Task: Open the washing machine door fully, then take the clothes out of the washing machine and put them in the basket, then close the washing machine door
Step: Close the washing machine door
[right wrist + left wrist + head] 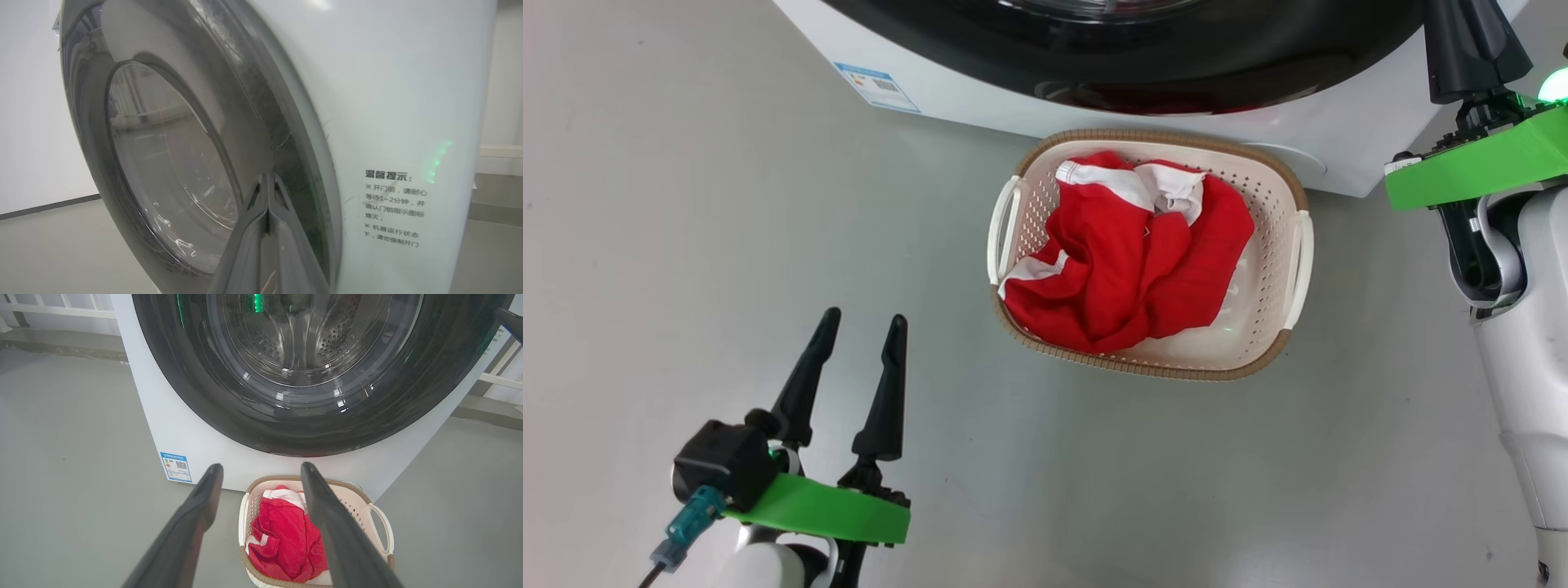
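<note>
Washing machine door (pixel 310 433) appears flush against the washing machine (pixel 196 441); clothes (pixel 1127 269) lie in the basket (pixel 1262 204) just below; right gripper (pixel 267 179), fingers (pixel 294 245) together at the glossy rim, could slip off before it latches; left gripper (pixel 865 316) hangs spread

A smooth pale grey floor (pixel 686 204) spreads everywhere, softly and evenly lit. Far back, white railing bars (pixel 57 311) stand above a low grey ledge (pixel 61 344). A plain white wall (pixel 28 122) meets the floor at a dark skirting strip (pixel 49 206).
</note>
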Robot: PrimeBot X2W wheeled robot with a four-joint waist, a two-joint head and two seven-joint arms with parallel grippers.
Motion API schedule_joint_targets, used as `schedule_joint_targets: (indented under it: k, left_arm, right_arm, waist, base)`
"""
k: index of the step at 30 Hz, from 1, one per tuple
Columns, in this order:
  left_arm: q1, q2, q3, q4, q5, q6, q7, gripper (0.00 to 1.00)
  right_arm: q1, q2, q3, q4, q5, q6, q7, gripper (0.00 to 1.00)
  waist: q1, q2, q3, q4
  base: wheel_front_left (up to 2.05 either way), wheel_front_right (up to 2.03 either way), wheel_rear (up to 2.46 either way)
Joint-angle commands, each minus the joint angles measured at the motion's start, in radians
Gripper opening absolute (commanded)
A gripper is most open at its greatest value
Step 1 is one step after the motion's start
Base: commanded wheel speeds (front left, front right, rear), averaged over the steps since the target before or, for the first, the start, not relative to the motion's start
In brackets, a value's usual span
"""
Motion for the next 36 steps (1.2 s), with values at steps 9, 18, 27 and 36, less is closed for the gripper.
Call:
schedule_joint_targets:
  k: [9,18,27,36]
  left_arm:
    - [0.001,0.018,0.053,-0.007,0.013,-0.005,-0.012,1.0]
    - [0.023,0.018,0.081,-0.003,0.035,-0.005,-0.012,1.0]
    - [0.052,0.023,0.097,0.008,0.051,-0.005,-0.012,1.0]
    - [0.077,0.047,0.107,0.005,0.051,-0.005,-0.012,1.0]
  right_arm:
    - [0.077,0.003,0.072,-0.03,-0.006,-0.011,-0.002,0.0]
    - [0.189,0.01,0.106,-0.072,0.006,-0.011,-0.002,0.14]
    - [0.321,0.019,0.066,-0.106,0.015,-0.011,-0.002,1.0]
    - [0.446,0.024,0.02,-0.133,0.016,-0.011,-0.002,1.0]
  waist:
    - [0.0,0.0,-0.05,-0.024]
    - [0.0,0.0,-0.104,-0.066]
    - [0.0,0.0,-0.173,-0.114]
    - [0.0,0.0,-0.222,-0.155]
  base:
    - [0.0,0.0,0.0]
    - [0.0,0.0,0.0]
    - [0.0,0.0,0.0]
    - [0.0,0.0,0.0]
